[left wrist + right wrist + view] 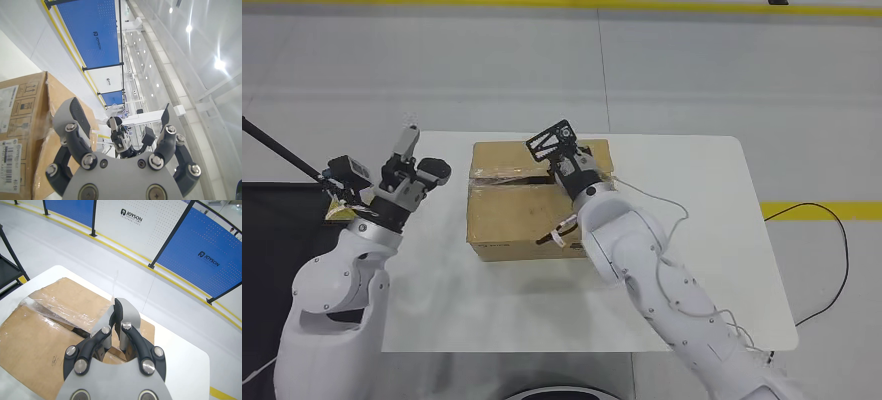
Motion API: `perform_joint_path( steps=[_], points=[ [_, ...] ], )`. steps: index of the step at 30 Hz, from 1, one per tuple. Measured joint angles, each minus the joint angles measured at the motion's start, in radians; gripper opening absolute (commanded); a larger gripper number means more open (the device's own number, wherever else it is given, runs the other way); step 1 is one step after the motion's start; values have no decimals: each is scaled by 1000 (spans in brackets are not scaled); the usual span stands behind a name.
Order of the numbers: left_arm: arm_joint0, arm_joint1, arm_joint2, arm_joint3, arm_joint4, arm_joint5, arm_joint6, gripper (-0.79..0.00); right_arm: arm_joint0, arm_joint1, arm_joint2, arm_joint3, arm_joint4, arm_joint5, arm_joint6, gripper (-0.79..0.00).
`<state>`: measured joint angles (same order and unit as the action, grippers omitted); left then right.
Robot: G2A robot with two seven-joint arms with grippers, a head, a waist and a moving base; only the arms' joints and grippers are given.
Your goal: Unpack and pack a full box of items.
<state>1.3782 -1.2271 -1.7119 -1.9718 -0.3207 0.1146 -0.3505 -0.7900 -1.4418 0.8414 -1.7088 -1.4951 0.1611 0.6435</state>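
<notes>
A brown cardboard box (532, 205) stands in the middle of the white table (692, 240). Crumpled clear tape (56, 311) is partly lifted off its top seam, where a dark gap shows between the flaps. My right gripper (116, 306) hovers over the box's far edge (550, 140), shut, with a thin clear tape strip (115, 283) standing up from its fingertips. My left gripper (121, 106) is open and holds nothing. It sits beside the box's left end (422, 152), tilted upward. The box's labelled side (22, 117) shows in the left wrist view.
A black rack (7, 272) stands off the table's left side. A black cable (832, 260) loops on the floor to the right. Blue and white fence panels (198, 247) stand behind a yellow floor line. Bare tabletop lies right of the box.
</notes>
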Motion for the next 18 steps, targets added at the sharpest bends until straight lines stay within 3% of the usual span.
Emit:
perform_joint_path(
  steps=[8, 18],
  points=[
    [-35, 6, 30, 18, 21, 32, -60, 0, -64, -3, 29, -19, 10, -17, -103, -785],
    [-57, 14, 39, 65, 28, 32, -104, 0, -46, -23, 39, -3, 46, -32, -163, -785]
  ],
)
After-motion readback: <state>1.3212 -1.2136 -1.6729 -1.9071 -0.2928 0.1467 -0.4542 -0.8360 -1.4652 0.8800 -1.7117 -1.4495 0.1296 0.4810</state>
